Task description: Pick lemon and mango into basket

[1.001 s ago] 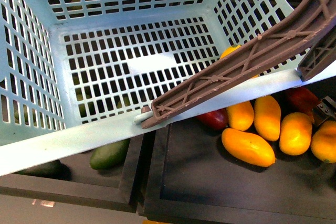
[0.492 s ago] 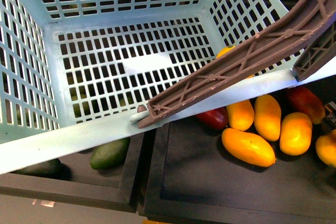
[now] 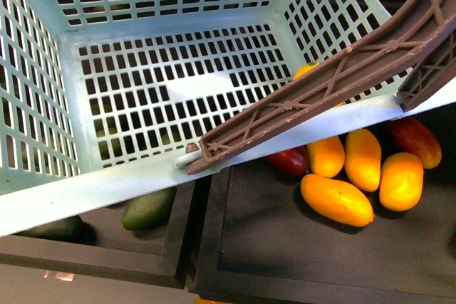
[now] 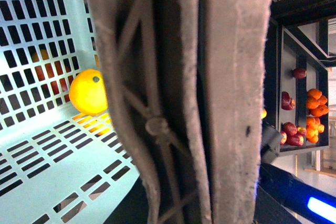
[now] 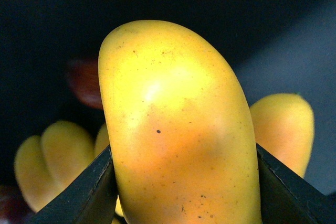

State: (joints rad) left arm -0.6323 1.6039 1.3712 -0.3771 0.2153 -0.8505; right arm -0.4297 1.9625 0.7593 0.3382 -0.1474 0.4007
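The light teal basket (image 3: 107, 183) fills the upper left of the front view, tilted, with its brown handle (image 3: 320, 90) crossing its right corner. That handle (image 4: 236, 77) fills the left wrist view, and my left gripper is shut on it with its fingers hidden. A plump yellow fruit, apparently the lemon (image 4: 86, 92), lies inside the basket against a slotted wall. In the right wrist view my right gripper (image 5: 181, 182) is shut on the mango (image 5: 173, 119), one black finger on each side. Neither gripper shows in the front view.
Several yellow mangoes (image 3: 335, 201) and red mangoes (image 3: 415, 140) lie in a black tray (image 3: 285, 247) below the basket's right corner. A green avocado (image 3: 148, 209) sits in the neighbouring tray. Shelves of red and orange fruit (image 4: 310, 114) stand beyond the handle.
The right gripper and the mango it held at the right edge of the front view have left that view. The basket shifted slightly left.
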